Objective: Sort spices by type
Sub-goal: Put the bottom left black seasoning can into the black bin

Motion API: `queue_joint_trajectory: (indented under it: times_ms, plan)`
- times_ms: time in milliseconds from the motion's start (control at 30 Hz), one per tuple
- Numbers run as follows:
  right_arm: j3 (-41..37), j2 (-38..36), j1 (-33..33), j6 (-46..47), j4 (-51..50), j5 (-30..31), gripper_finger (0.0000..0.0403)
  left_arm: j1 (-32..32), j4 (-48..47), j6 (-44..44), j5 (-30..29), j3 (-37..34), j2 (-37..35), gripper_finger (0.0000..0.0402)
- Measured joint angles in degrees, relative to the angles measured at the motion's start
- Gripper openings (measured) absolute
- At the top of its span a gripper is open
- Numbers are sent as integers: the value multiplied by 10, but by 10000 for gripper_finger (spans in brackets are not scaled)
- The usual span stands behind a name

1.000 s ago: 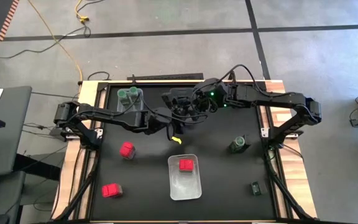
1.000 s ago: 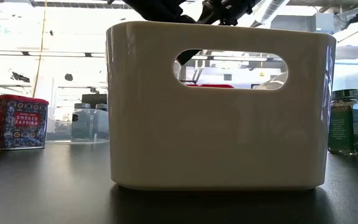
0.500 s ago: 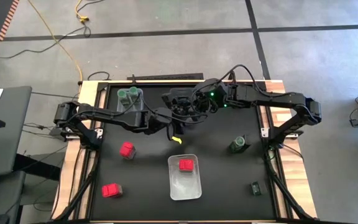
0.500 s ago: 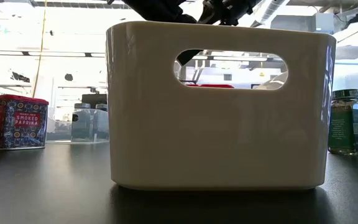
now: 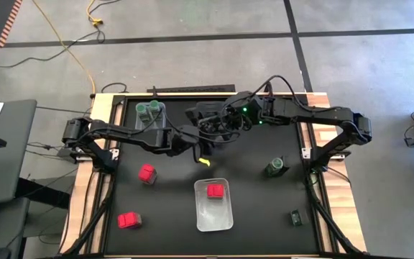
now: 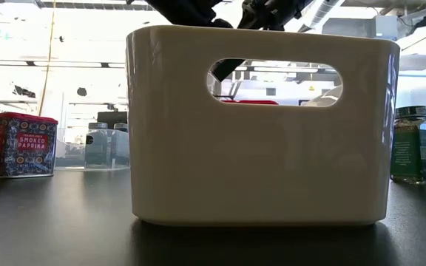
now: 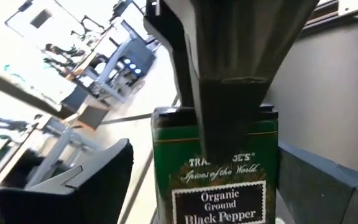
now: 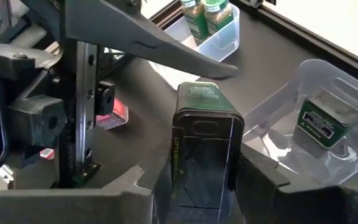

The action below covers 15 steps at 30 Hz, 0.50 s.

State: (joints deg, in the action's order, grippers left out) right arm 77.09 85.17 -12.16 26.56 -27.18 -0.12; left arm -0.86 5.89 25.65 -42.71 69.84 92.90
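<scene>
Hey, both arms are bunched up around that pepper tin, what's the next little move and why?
Probably draw the left gripper back from the pepper tin. The right gripper holds it off the table, and the left fingers sit either side of it with a gap showing, so this looks like a handover waiting for the left gripper to clear.

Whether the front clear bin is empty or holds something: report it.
Not empty. In the high view, one red packet lies inside the clear bin, near one end; the rest of its floor shows bare.
</scene>
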Motion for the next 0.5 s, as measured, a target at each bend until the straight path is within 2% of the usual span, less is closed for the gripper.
queue_joint_trajectory:
  times_ms: [167,500]
  plan:
    - [1,0,0,1,2,2,161,0,3,0,-39,0,0,352]
    - [1,0,-4,0,-6,0,161,-7,-9,-24,-46,0,0,352]
